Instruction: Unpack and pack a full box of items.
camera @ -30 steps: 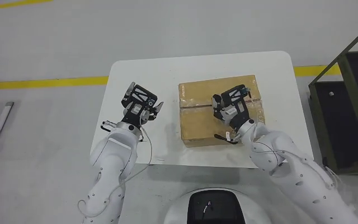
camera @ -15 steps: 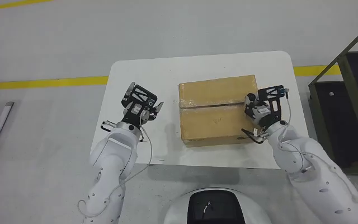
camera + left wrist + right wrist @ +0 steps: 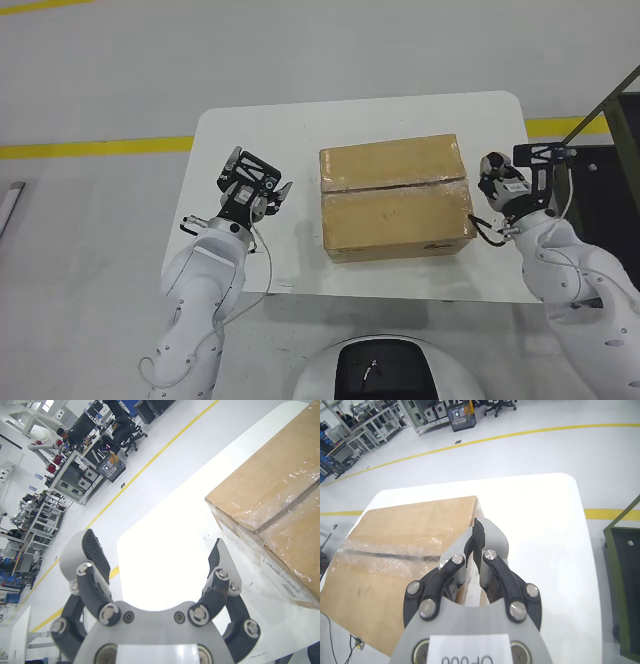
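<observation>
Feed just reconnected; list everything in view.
brown cardboard box: one, brown, closed, mid-table.
clear tape strip: one, clear, along the box's top seam.
white rounded table: one, white, under the box.
dark green metal frame: one, green, floor off the table's right end.
yellow floor line: one, yellow, beyond the table.
left gripper: one, black and grey, open, left of the box.
right gripper: one, black and grey, shut, by the box's right end.

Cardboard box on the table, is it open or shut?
Shut. On the cardboard box, both top flaps lie flat, meeting at a seam under clear tape.
</observation>
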You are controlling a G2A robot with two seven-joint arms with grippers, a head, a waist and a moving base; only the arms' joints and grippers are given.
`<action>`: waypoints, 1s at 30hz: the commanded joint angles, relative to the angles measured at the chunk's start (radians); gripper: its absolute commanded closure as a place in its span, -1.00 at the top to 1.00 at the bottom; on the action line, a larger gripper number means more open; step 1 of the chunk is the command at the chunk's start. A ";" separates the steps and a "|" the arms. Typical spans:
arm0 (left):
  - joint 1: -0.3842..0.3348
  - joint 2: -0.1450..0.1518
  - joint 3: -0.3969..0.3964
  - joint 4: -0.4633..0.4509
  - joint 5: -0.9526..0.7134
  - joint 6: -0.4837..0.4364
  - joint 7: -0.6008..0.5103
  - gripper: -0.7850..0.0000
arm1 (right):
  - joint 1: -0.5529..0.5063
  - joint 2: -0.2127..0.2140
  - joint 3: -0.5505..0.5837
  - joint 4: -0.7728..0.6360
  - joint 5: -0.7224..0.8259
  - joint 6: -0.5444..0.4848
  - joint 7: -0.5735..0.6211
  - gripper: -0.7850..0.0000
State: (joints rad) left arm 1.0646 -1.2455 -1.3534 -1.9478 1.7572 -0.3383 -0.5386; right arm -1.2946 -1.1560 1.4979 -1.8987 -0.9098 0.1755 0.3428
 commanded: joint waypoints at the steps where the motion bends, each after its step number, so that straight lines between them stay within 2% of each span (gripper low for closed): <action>1: 0.000 0.000 0.000 0.000 0.000 0.000 0.000 1.00 | -0.024 0.002 0.042 -0.011 0.004 0.005 -0.013 -1.00; 7: 0.000 0.000 0.000 0.000 0.000 0.000 0.000 1.00 | -0.117 0.003 0.102 0.005 0.038 -0.022 -0.032 -1.00; 12: 0.000 0.000 0.000 0.000 0.000 0.000 0.000 1.00 | -0.157 -0.004 0.039 0.019 0.067 -0.098 -0.052 -1.00; 18: 0.000 0.000 0.000 0.000 0.000 0.000 0.000 1.00 | -0.126 -0.016 -0.092 0.034 0.057 -0.177 -0.061 -1.00; 25: 0.009 0.001 -0.005 -0.003 0.005 0.007 0.029 1.00 | -0.076 -0.026 -0.160 0.030 0.029 -0.173 -0.064 -1.00; 26: 0.016 0.001 -0.011 -0.003 -0.009 0.019 0.044 -0.09 | -0.074 -0.026 -0.149 0.020 0.025 -0.170 -0.066 -1.00; 27: 0.020 0.000 -0.014 -0.004 -0.017 0.024 0.047 -0.44 | -0.074 -0.025 -0.142 0.015 0.023 -0.170 -0.064 -1.00; 28: 0.023 0.001 -0.020 -0.014 -0.017 0.027 0.055 -1.00 | -0.076 -0.023 -0.126 0.000 0.023 -0.172 -0.057 -1.00; 30: 0.035 0.002 -0.029 -0.035 -0.021 0.029 0.076 -1.00 | -0.089 -0.018 -0.085 -0.039 0.010 -0.183 -0.031 -1.00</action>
State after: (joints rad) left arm 1.0936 -1.2438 -1.3783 -1.9710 1.7384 -0.3102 -0.4731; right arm -1.3763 -1.1766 1.3905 -1.9179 -0.8900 -0.0021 0.2970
